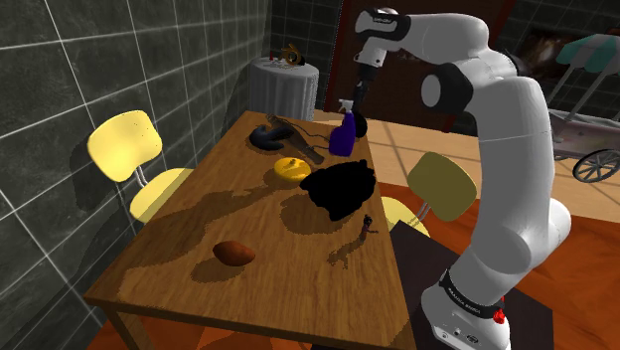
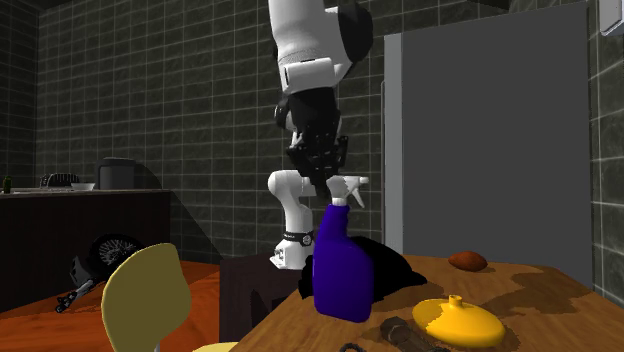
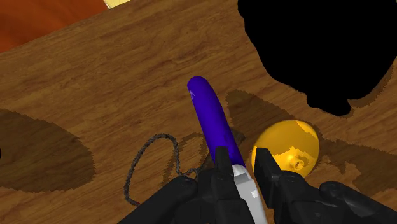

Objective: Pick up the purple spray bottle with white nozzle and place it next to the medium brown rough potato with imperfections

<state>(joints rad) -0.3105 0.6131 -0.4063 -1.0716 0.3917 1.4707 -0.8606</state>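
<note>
Stand (image 1: pixel 467 310): dark box at the shoulder view's lower right; the arm (image 1: pixel 507 149) rises from it and bends up and left over the worktop (image 1: pixel 179 278), a wood-grained table;
potato (image 1: pixel 234 254): brown, lying alone on the near end of the worktop; in the second exterior view it lies far off at the right (image 2: pixel 467 261);
small dark object (image 1: pixel 353 242): beside the potato on the stand's side, near the edge; its kind cannot be told;
black mass (image 1: pixel 341 189): shapeless, mid-worktop, on the stand's side;
yellow domed item (image 1: pixel 291 168): just beyond the black mass, toward the shoulder view's left; it has a knob on top in the second exterior view (image 2: pixel 458 320);
dark tool (image 1: pixel 283 139): at the far end, near the yellow domed item; a thin grey cord (image 3: pixel 149 167) loops on the wood by the bottle;
bottle (image 1: pixel 343 136): purple, upright, at the worktop's far end near the edge on the stand's side; well apart from the potato, with the black mass and yellow domed item between; whether its base touches the wood cannot be told;
nozzle (image 2: pixel 350 187): white, atop the bottle;
end effector (image 1: pixel 355 105): black, pointing down over the bottle; its fingers (image 3: pixel 221 162) sit close on either side of the nozzle, pinching it;
yellow chair (image 1: pixel 124 144): at the worktop's side on the shoulder view's left; second chair (image 1: pixel 442 184) on the stand's side;
round table (image 1: pixel 283 85): white-draped, beyond the worktop, by a dark tiled wall (image 1: pixel 60 89).
</note>
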